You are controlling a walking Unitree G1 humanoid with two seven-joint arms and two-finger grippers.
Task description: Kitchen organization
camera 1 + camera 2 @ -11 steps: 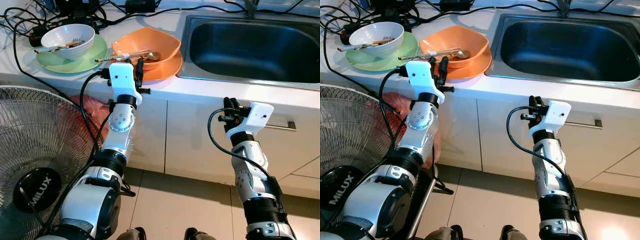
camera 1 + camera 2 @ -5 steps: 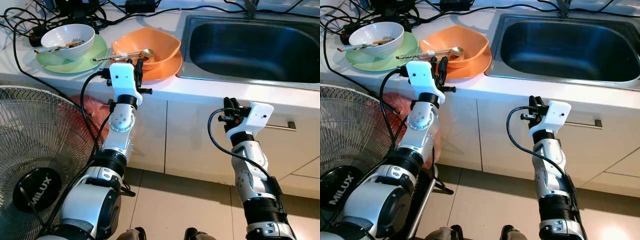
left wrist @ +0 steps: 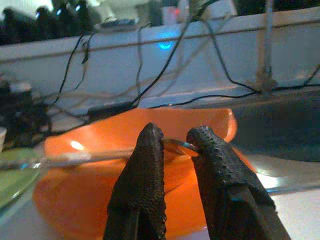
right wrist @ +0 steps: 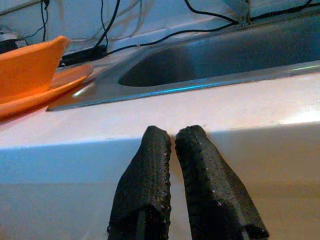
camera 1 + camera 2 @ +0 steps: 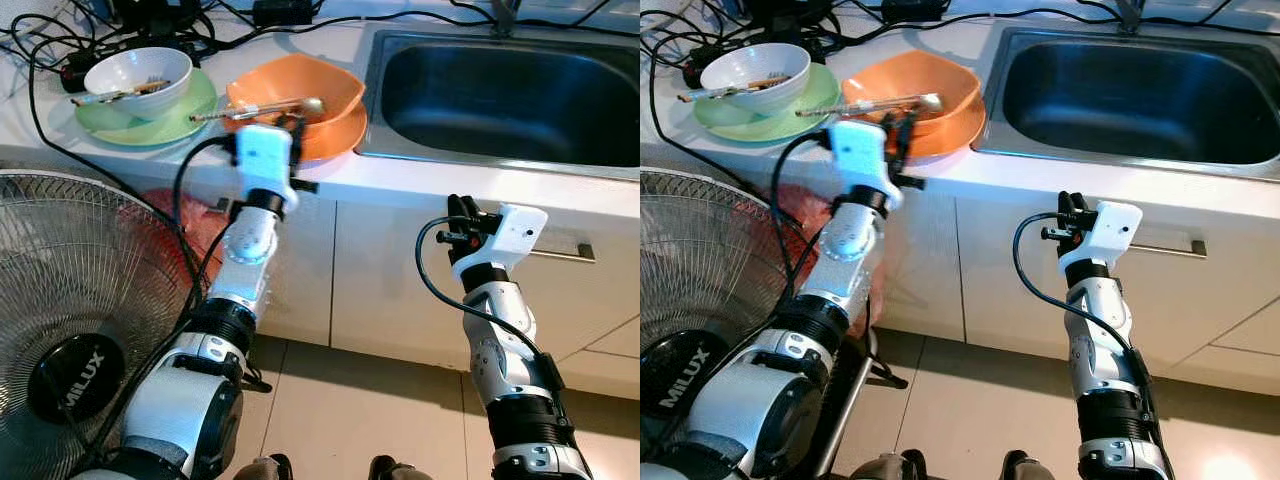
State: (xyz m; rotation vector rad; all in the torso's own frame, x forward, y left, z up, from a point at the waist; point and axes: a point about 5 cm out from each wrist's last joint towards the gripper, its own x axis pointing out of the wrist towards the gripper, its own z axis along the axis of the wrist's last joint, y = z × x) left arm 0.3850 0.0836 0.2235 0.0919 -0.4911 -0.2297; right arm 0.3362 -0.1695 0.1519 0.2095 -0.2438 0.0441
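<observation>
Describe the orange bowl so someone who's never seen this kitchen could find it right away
Start at the stainless steel sink set in the white countertop. Just to its left, an orange plate carries the squarish orange bowl, with a metal spoon lying across it. Its neighbour further left is a round white bowl on a pale green plate.

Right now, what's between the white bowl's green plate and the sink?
The orange bowl on its orange plate, a spoon across it, between green plate and sink, in both eye views.

One word can be read — "MILUX", in white letters on the black hub of the standing fan (image 5: 66, 375) at the robot's left.
</observation>
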